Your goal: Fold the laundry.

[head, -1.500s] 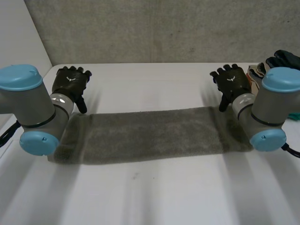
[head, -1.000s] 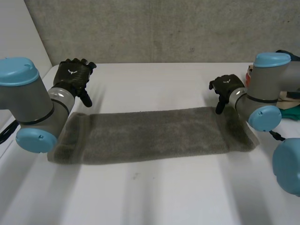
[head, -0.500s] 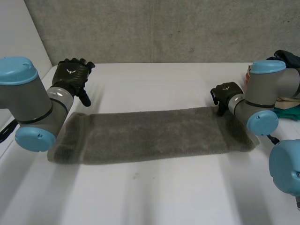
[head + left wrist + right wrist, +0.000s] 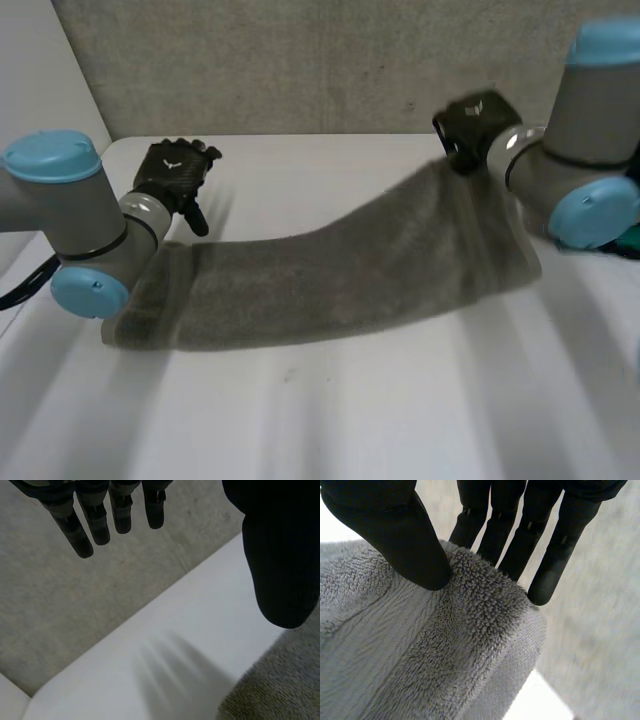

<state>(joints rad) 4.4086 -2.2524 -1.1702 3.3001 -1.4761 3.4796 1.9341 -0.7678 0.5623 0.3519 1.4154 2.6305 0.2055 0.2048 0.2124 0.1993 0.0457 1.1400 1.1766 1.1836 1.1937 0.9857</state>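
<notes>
1. left hand (image 4: 175, 172): hovers just past the far-left corner of the grey towel (image 4: 300, 285), not touching it. Fingers (image 4: 95, 522) are straight, spread away from the thumb, and hold nothing.
2. Towel: long strip across the white counter (image 4: 330, 420). The left end and middle lie flat. The right end is up in the air, sagging in a slope from the raised corner.
3. right hand (image 4: 468, 122): pinches the towel's far-right corner between thumb and fingers, with the terry pile bunched in the pinch.
4. Handling, my read: light, thick, fully limp terry with no stiffness, so it drapes under its own weight. The pile gives good friction, so slip is unlikely, and nothing is fragile. A one-corner hold lets the near-right corner droop and skew.
5. Grip points: the corners or end bands. The left hand is best placed to take the far-left corner so both ends carry evenly.
</notes>
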